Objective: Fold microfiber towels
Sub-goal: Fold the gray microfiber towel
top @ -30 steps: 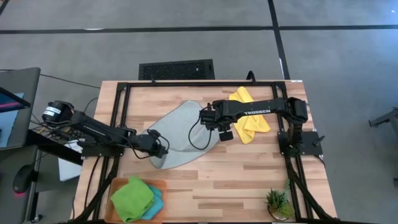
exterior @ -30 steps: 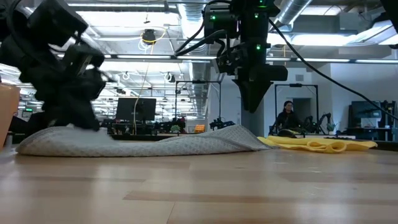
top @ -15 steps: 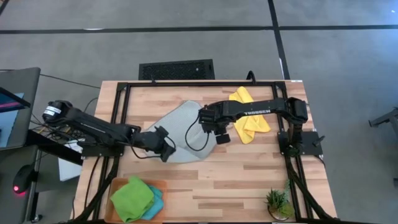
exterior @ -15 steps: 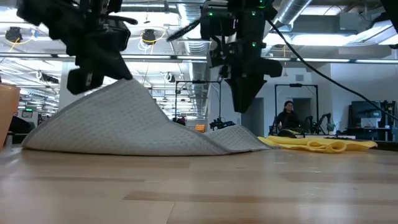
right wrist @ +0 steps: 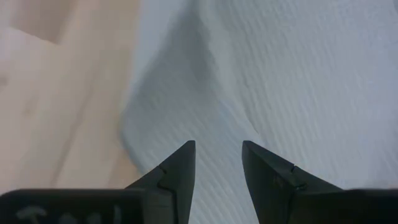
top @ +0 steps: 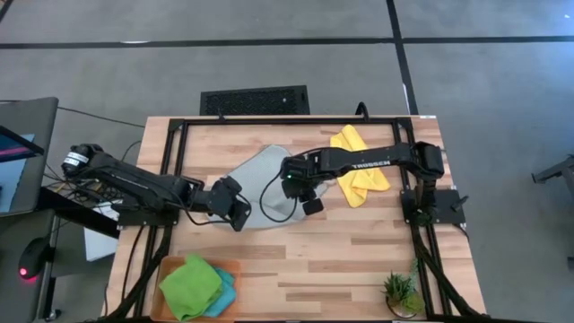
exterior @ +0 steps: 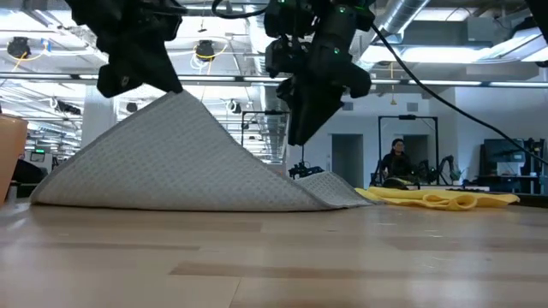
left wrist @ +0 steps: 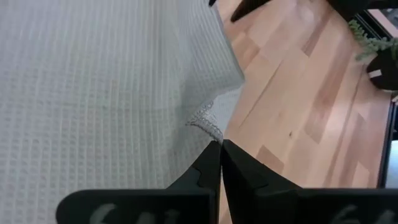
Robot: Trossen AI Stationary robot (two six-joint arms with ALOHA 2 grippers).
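Holding one corner of the soft light grey waffle-weave towel (top: 260, 175), the left pincer (top: 235, 205) is pinched tight shut on it. In the low view that corner is lifted high, in the upper left of the frame, and the cloth hangs down from it like a tent (exterior: 184, 158). The rest of the grey towel lies on the pale wooden tabletop (top: 359, 251), near the middle of the high view.

The right pincer (top: 308, 202) sits just right of the middle in the high view. Its jaws are partly apart and hold nothing. In its own wrist view the two dark fingers (right wrist: 177, 168) point down at the grey cloth, close above it.

A crumpled yellow cloth towel (top: 357, 166) lies in the upper right part of the tabletop. A bright green fluffy towel (top: 190, 285) and a teal blue towel (top: 224, 292) rest together on a flat orange tray (top: 235, 266) in the lower left.

I think the fold is only just started. The grip is on a small bit of the corner, so the cloth could slip out if the arm pulls fast. The towel could also drag along the tabletop and bunch up. The right pincer is very near, so the two arms could bump, or it could snag the cloth.
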